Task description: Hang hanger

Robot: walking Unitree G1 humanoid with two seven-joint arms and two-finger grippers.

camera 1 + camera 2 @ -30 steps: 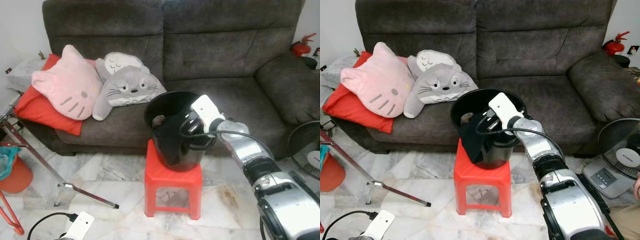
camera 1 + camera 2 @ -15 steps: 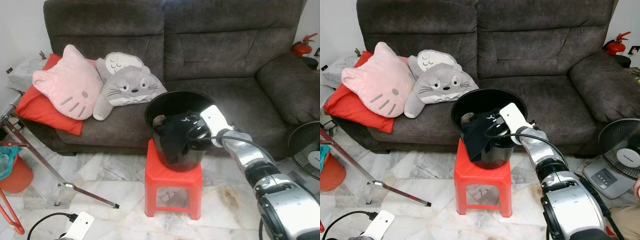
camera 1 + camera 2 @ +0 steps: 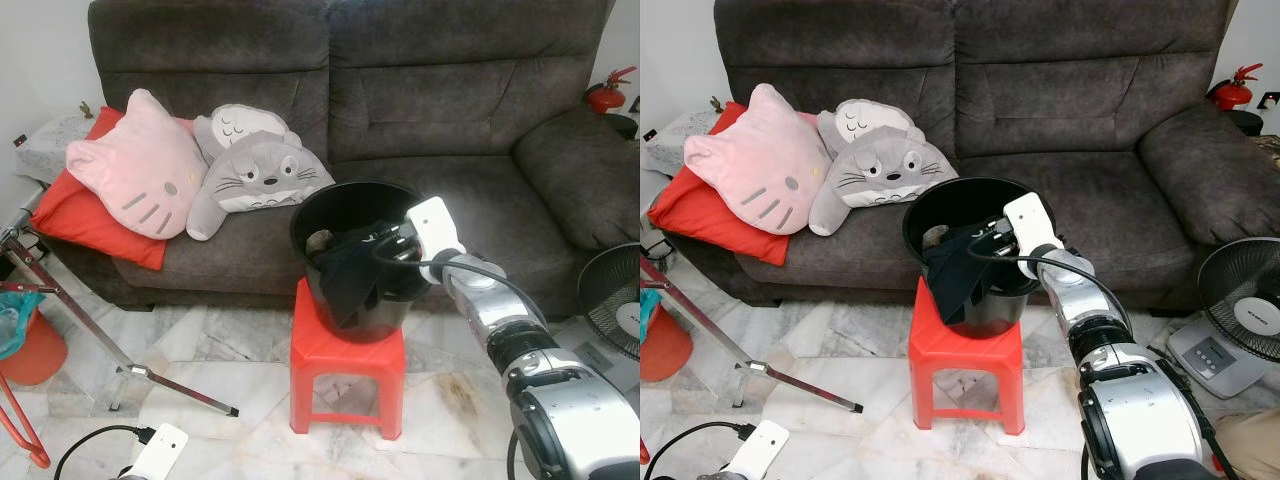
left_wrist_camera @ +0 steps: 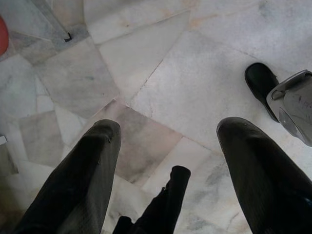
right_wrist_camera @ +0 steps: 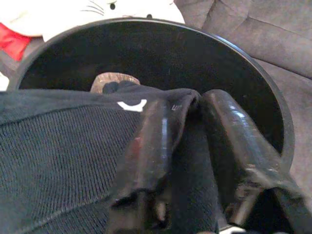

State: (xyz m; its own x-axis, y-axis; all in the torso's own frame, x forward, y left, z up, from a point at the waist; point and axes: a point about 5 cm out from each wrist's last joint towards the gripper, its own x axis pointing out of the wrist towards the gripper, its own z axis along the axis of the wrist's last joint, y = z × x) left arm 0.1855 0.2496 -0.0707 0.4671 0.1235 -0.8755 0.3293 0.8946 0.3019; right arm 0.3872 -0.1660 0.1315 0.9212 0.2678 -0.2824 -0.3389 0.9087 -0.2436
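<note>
The right gripper (image 5: 183, 126) is clamped on the black garment (image 3: 958, 272) draped over the bucket's (image 3: 940, 205) near rim, the left arm idle by the floor.

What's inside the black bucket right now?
A black garment lies bunched in the bucket and hangs over its front rim, pinched by the right gripper. Behind it a brownish item pokes up. The garment covers the bucket's bottom.
</note>
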